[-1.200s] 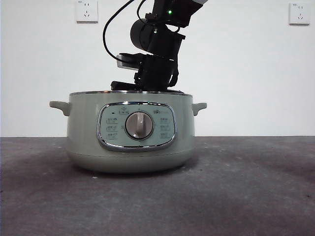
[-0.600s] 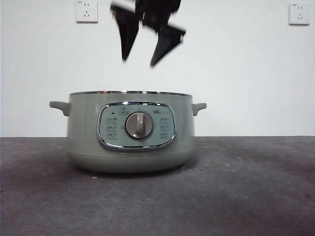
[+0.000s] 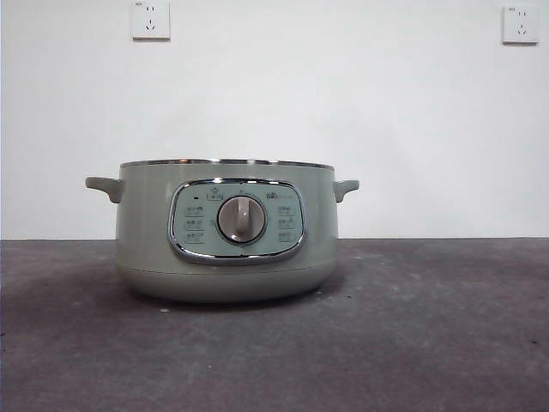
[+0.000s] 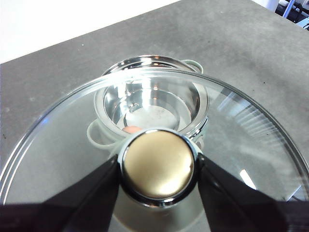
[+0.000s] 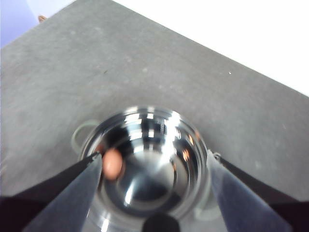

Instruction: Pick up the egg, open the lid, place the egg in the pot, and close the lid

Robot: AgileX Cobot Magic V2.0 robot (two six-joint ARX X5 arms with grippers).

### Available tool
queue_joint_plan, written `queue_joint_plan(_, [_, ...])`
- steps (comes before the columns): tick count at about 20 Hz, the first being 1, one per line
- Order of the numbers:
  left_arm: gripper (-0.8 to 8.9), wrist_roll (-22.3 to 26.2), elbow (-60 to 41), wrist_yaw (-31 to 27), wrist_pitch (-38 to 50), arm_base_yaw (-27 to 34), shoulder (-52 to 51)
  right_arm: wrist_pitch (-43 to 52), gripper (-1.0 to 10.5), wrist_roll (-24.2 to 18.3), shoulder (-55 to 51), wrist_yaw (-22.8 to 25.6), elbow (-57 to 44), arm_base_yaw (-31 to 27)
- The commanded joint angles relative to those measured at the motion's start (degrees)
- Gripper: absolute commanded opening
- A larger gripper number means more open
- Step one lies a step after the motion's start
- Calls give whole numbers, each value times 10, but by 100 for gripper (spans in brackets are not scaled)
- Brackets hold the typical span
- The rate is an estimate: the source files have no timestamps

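Pot [image 3: 227, 240] stands uncovered on the table [image 3: 429, 326]; no arm shows in the front view.

Left gripper [image 4: 159, 166]: jaws clamped on the knob [image 4: 158, 163] of the lid [image 4: 251, 125], one jaw on each side. The lid hangs in the air, above the pot and somewhat off to one side of it; the shiny bowl is seen through the glass.

Right gripper [image 5: 154, 169]: jaws wide apart, nothing between them, held high over the open pot.

Egg [image 5: 112, 163]: inside the pot, low against the inner wall. In the right wrist view it lies just beside one jaw tip on the picture, but well below it, not touching. That view is blurred, so whether the egg lies still cannot be confirmed. Through the lid a small orange patch [image 4: 131, 129] appears on the bowl floor, probably the same egg.

Judgement: egg placed; closing the lid is the step in hand.

Recommendations:
- Centre the lid over the pot rim [image 3: 227, 161] before lowering, since it sits offset now
- Keep the lid level, so that the metal rim seats all round and does not catch one edge
- Keep the right arm clear of the opening first
- Part the jaws only once the lid rests on the pot
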Motion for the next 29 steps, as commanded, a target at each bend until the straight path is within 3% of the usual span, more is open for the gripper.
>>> queue_joint_plan(1, [-7, 6, 6, 33, 50, 1, 5, -16, 375, 5, -80, 0, -108, 1])
queue_joint_plan(11, [-7, 7, 6, 61, 120, -8, 84, -1, 375, 17, -325, 1, -434, 1])
queue_joint_plan(16, [-7, 17, 6, 59, 178, -33, 151, 82, 374, 70, -504, 1, -648, 1])
queue_joint_plan(20, [-7, 17, 6, 50, 239, -57, 213, 86, 374, 115, -627, 5, -789, 1])
queue_joint_plan(24, [-7, 22, 6, 28, 292, -75, 281, 85, 374, 161, -712, 7, -876, 1])
queue_joint_plan(29, [-7, 33, 6, 8, 339, -84, 357, 70, 374, 181, -766, 13, -911, 1])
